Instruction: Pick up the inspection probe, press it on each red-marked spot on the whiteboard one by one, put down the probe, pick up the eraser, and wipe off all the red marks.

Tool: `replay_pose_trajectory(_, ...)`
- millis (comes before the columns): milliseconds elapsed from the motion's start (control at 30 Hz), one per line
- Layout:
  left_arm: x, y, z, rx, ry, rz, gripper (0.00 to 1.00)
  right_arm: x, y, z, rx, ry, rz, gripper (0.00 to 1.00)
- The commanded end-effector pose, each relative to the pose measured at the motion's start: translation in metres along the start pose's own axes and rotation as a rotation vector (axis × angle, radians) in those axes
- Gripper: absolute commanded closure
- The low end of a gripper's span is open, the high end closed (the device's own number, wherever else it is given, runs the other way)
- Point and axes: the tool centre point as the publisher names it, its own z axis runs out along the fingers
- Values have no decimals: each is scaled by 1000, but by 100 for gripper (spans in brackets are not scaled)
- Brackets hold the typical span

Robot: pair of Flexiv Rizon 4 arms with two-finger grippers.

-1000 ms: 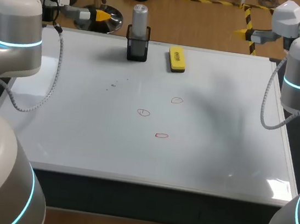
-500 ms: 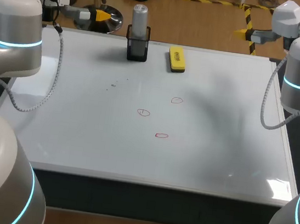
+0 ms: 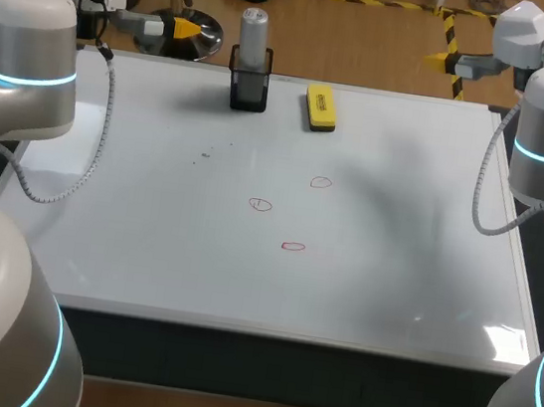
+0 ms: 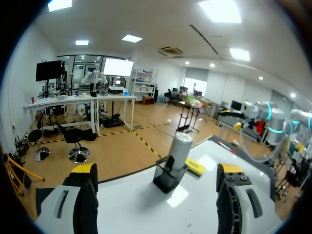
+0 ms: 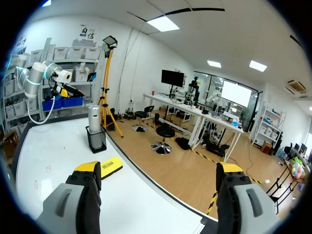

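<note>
Now: inspection probe point(image 3: 253, 32), a grey cylinder with pale rounded top, stands upright in black holder point(image 3: 249, 90) at far edge of whiteboard point(image 3: 398, 240). Yellow eraser point(image 3: 320, 106) flat just beside holder. Three small red marks point(image 3: 292, 246) near board middle. Left gripper point(image 4: 156, 169) fingers wide apart, probe ahead. Right gripper point(image 5: 158, 168) likewise spread, near far right corner.

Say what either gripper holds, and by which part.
Nothing: both the left gripper and right gripper are open; probe in its holder, eraser on the whiteboard.
</note>
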Motion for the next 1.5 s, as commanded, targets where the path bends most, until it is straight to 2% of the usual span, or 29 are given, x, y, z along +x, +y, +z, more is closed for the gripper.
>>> replay_pose_trajectory(33, 0, 0, 0, -1, 2, -1, 0, 0, 0, 0, 1, 1, 0, 0)
replay_pose_trajectory(900, -1, -1, 2, 3, 14, -1, 0, 0, 0, 0, 1, 1, 0, 0)
replay_pose_trajectory(967, -1, -3, 5, 35, 62, -6, 0, 0, 0, 0, 1, 1, 0, 0)
replay_pose_trajectory(1167, -5, -8, 18, 74, 117, 7, 0, 0, 0, 0, 1, 1, 0, 0)
replay_pose_trajectory(1500, -3, -16, 45, 139, 281, 131, 0, 0, 0, 0, 1, 1, 0, 0)
